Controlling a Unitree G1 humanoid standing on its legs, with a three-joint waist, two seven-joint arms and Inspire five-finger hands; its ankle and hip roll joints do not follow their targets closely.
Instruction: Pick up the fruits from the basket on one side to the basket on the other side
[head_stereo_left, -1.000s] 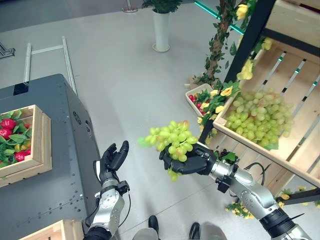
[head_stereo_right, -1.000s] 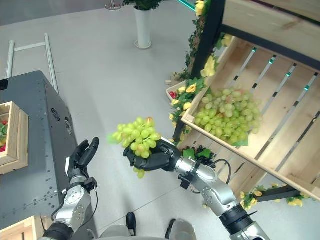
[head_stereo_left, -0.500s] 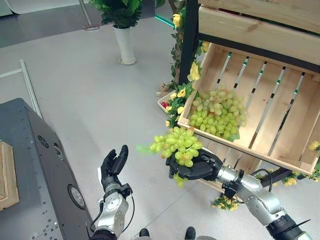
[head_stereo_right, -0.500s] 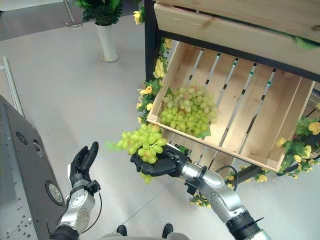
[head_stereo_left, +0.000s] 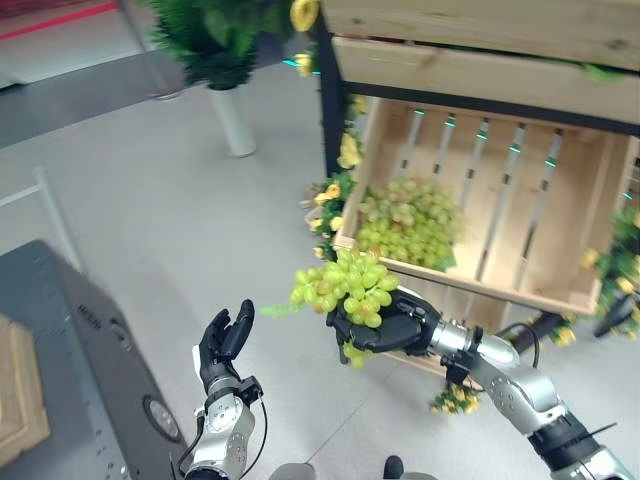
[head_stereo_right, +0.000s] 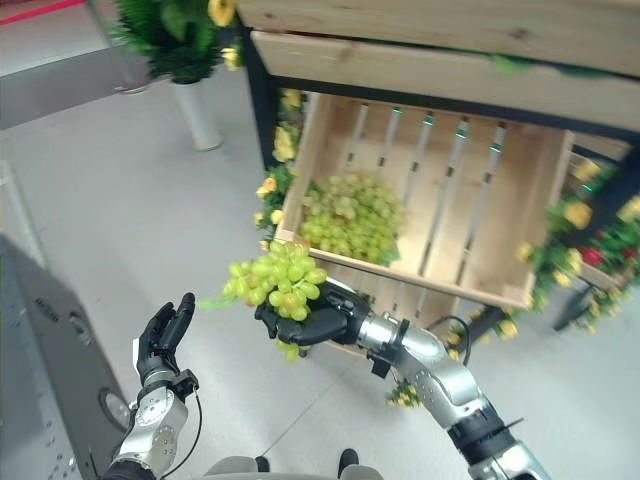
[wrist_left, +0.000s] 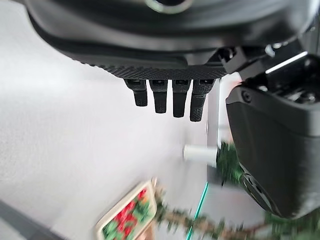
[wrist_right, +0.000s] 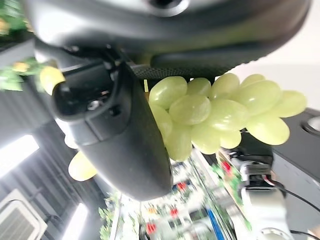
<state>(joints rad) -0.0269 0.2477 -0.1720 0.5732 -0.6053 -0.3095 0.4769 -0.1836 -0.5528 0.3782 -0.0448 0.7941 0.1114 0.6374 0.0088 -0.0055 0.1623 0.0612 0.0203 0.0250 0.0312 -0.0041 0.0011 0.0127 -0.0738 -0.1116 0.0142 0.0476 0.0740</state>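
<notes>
1. Nearest, at about 7 o'clock in the head views, the left hand (head_stereo_left: 224, 343) stands raised above the grey floor (head_stereo_left: 150, 220), fingers straight and held together, holding nothing; its wrist view shows the fingers (wrist_left: 170, 100) extended in a row.
2. Just beyond, near the centre of the view, the right hand (head_stereo_left: 378, 327) is turned thumb-up with fingers and thumb curled round a bunch of green grapes (head_stereo_left: 345, 285); the bunch rises above the palm, and a few grapes hang below the hand. In the right wrist view the grapes (wrist_right: 220, 112) lie pressed against the palm beside the thumb.
3. At 9 o'clock, a dark grey counter (head_stereo_left: 90, 350) occupies the lower left; a wooden box edge (head_stereo_left: 20, 385) rests on it at the frame border.
4. At about 1 o'clock, past the held bunch, a tilted wooden crate (head_stereo_left: 560, 200) with a slatted bottom sits on a black-framed shelf; a second pile of green grapes (head_stereo_left: 412, 220) lies in its near left corner, well apart from the bunch in the hand.
5. Yellow artificial flowers (head_stereo_left: 335, 185) with foliage trim the crate's left post.
6. Farthest, at 11 o'clock, a potted plant in a white vase (head_stereo_left: 235, 120) stands on the floor.
</notes>
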